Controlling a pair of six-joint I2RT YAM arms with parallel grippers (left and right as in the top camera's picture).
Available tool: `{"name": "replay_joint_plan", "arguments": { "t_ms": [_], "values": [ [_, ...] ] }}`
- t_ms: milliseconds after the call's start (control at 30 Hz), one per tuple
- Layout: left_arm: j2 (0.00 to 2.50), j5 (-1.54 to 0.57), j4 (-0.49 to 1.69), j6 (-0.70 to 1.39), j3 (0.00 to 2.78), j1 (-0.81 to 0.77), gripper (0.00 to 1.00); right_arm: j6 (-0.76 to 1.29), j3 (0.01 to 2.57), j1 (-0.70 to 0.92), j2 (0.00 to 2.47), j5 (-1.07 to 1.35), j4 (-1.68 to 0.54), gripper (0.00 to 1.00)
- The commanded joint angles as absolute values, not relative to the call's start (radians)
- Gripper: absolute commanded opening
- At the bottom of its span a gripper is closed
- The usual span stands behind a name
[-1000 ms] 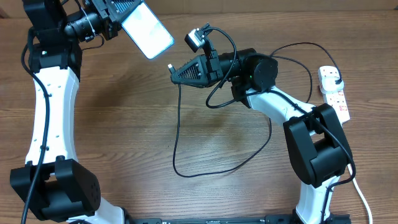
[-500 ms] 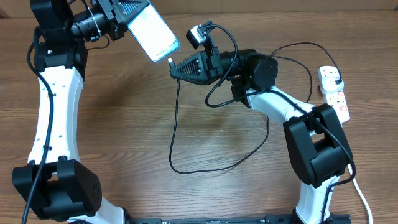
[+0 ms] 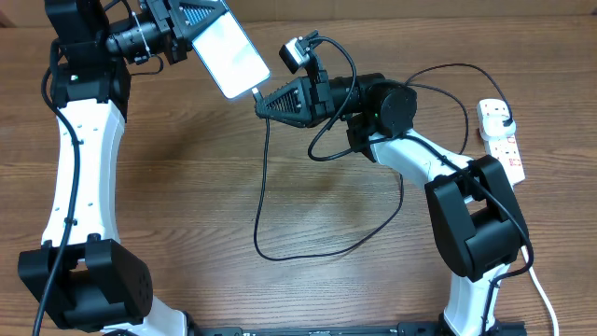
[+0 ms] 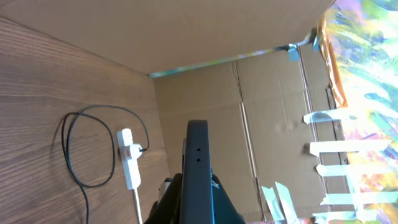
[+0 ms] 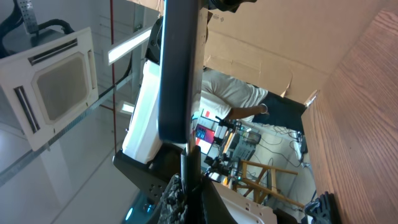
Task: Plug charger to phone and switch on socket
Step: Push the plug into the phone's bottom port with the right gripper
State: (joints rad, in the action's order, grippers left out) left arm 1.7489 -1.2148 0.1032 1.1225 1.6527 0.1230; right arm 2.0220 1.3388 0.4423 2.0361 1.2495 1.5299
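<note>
Brown wooden tabletop (image 3: 187,215) below; held clear above its far side is the phone (image 3: 229,54), slim, stiff, glassy, probably slippery, best pinched by its edges, as the left gripper (image 3: 189,21) clenches one end. Pale lit screen, black rim. The right gripper (image 3: 261,101) clamps the charger (image 3: 264,177) by its tiny tip against the phone's lower edge; limp black cable trails down, socket (image 3: 500,138) far right

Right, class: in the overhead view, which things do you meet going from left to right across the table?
phone → right gripper → power strip
</note>
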Motion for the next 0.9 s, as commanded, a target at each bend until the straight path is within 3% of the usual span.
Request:
{"name": "replay_joint_plan", "arguments": {
  "t_ms": [0, 867],
  "values": [
    [1.743, -1.246, 0.092, 1.118, 1.658, 0.117, 0.04, 2.098, 1.351, 0.45, 2.041, 1.235, 1.583, 0.04],
    [1.743, -1.211, 0.093, 1.081, 1.658, 0.105, 0.04, 2.108, 1.351, 0.45, 2.041, 1.226, 1.582, 0.04]
  ]
}}
